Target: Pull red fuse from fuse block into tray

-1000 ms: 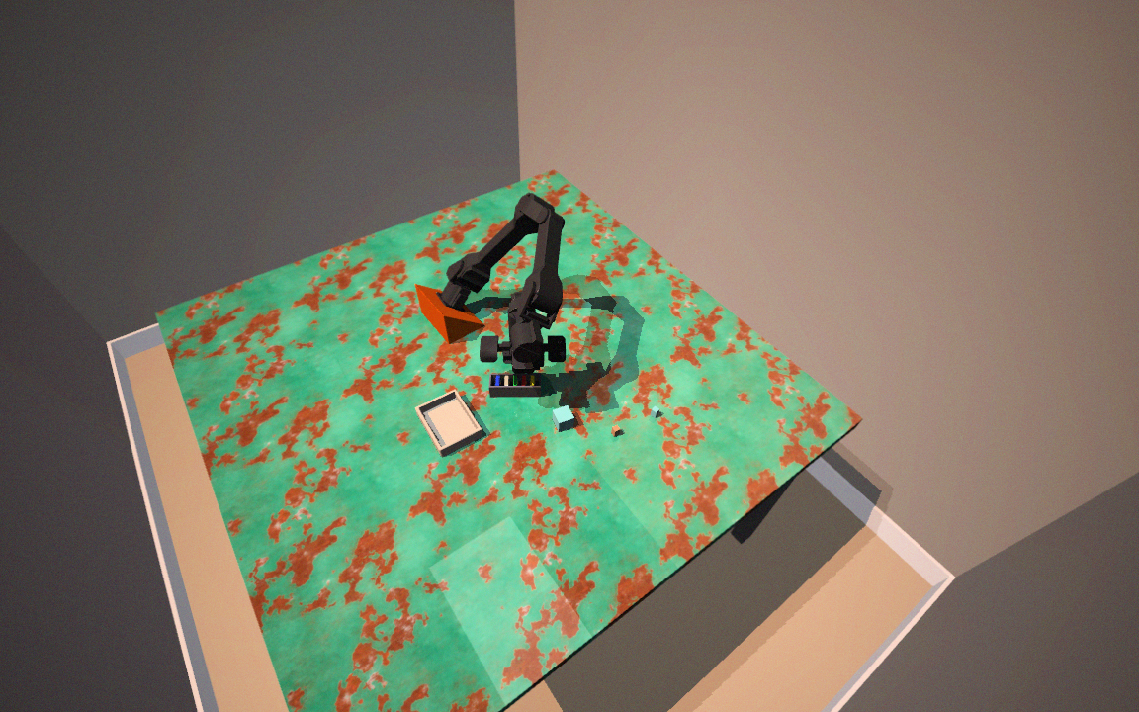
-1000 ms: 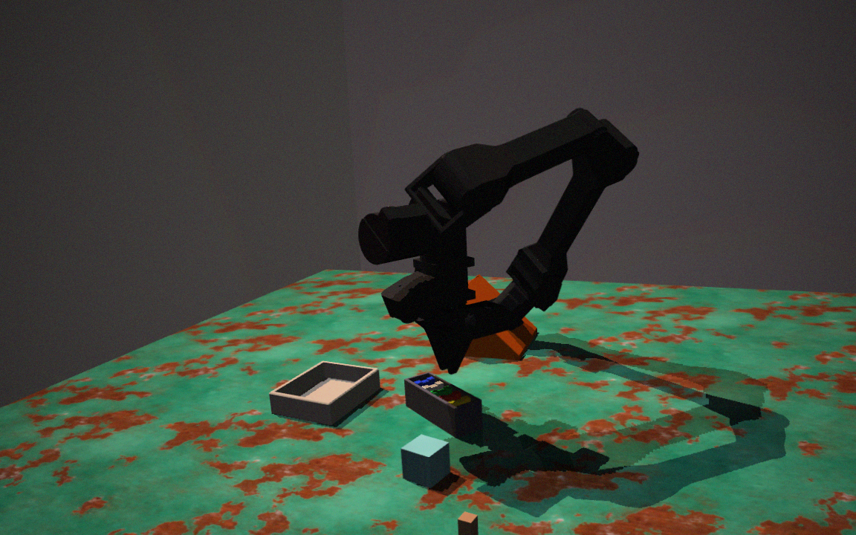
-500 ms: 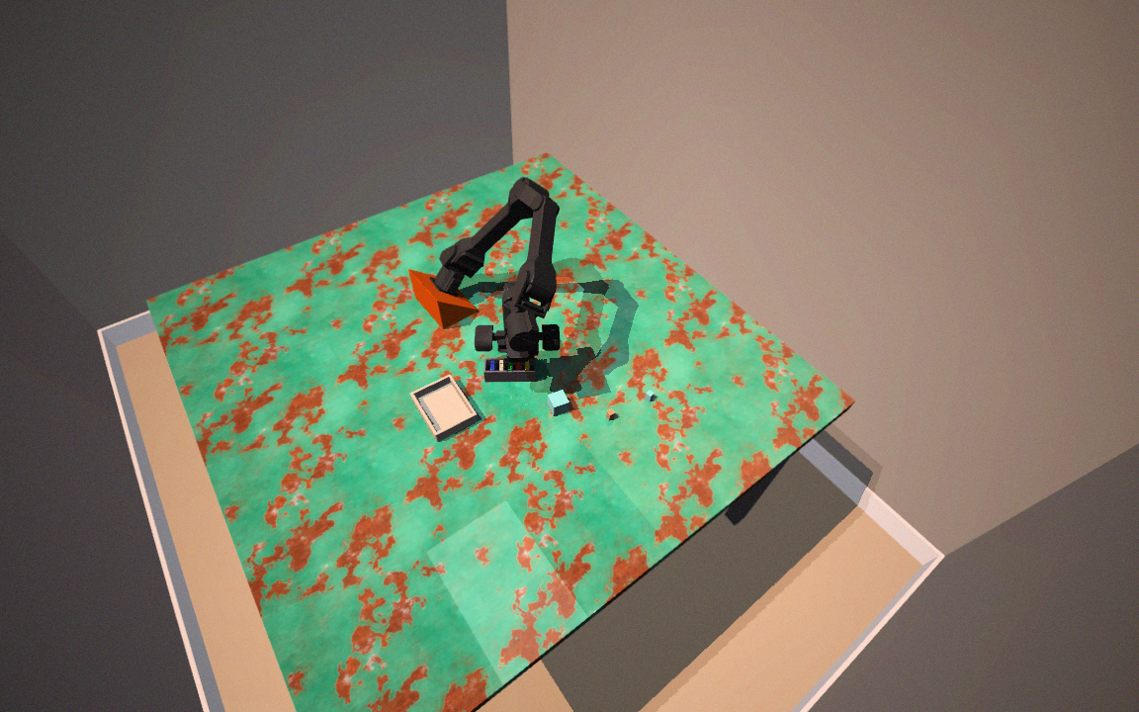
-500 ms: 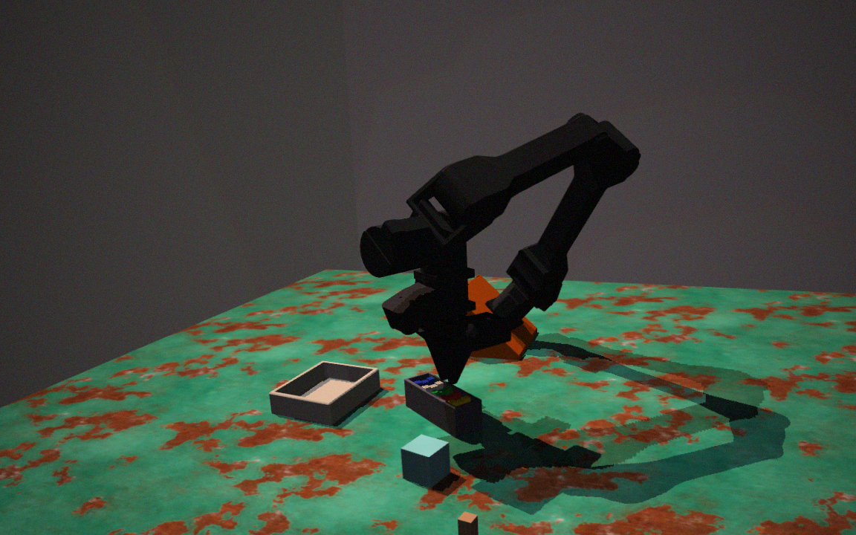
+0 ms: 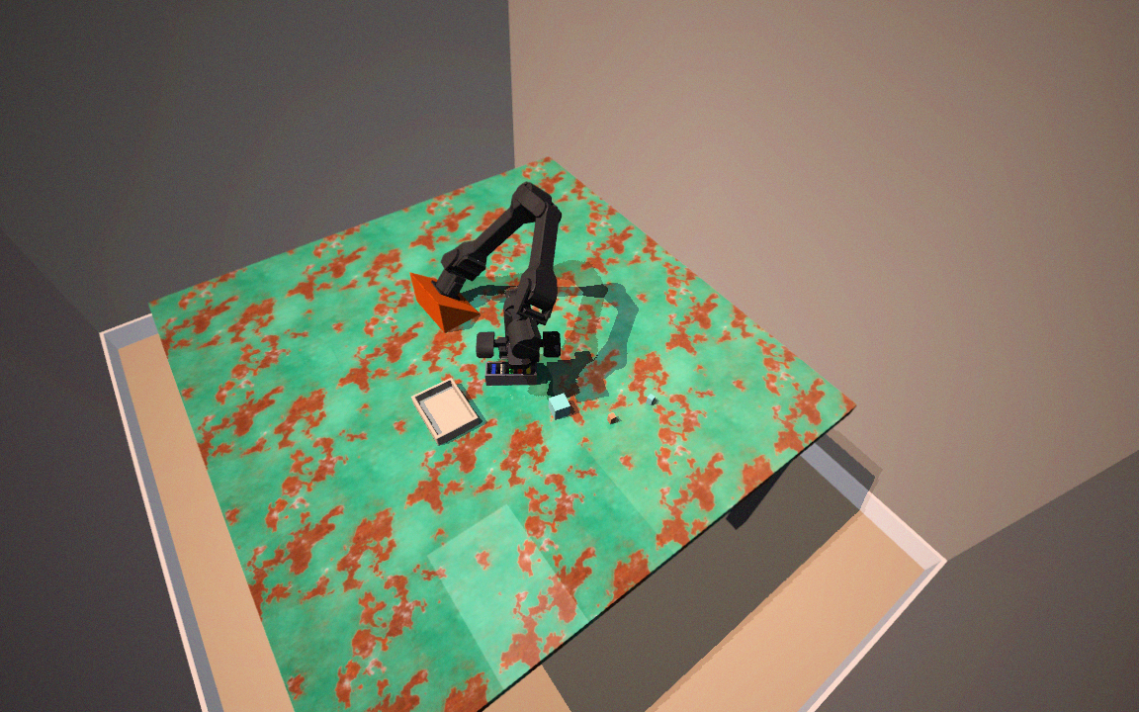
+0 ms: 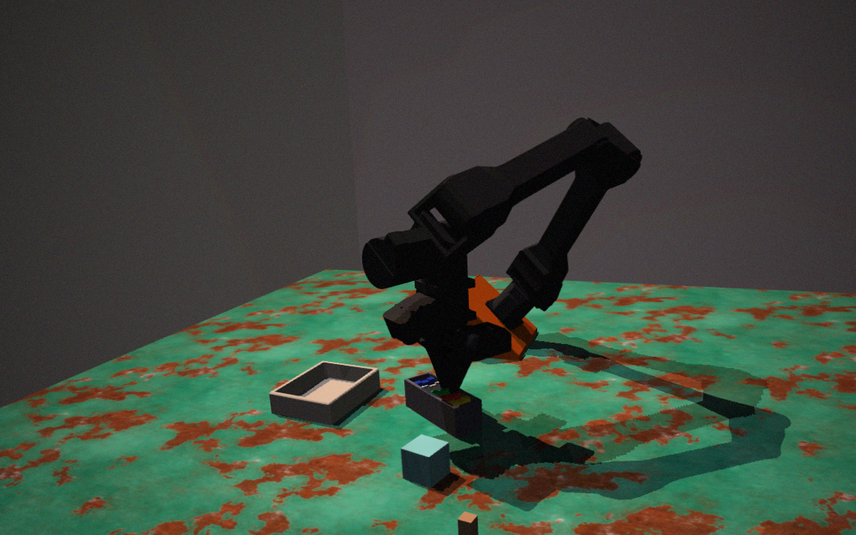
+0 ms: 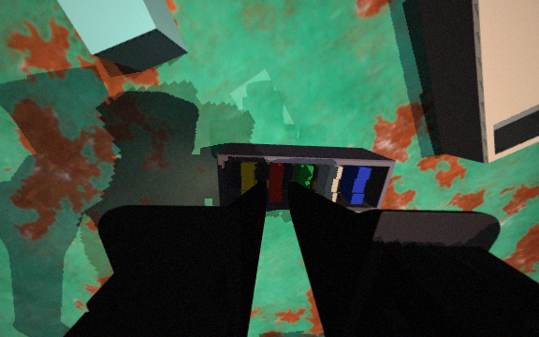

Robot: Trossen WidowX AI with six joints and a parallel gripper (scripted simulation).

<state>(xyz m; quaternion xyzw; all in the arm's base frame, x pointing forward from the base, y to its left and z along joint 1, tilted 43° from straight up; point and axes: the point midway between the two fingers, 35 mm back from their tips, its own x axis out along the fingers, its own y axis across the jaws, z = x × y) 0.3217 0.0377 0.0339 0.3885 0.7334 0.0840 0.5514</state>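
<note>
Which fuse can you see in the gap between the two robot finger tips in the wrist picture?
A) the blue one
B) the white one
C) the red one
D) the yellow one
C, because in the wrist view the red fuse shows between the two tips of the gripper, with the yellow fuse to one side and the green fuse to the other.

Green-and-rust mottled table [image 5: 316, 478] [image 6: 172, 452] [image 7: 213, 28]
</note>
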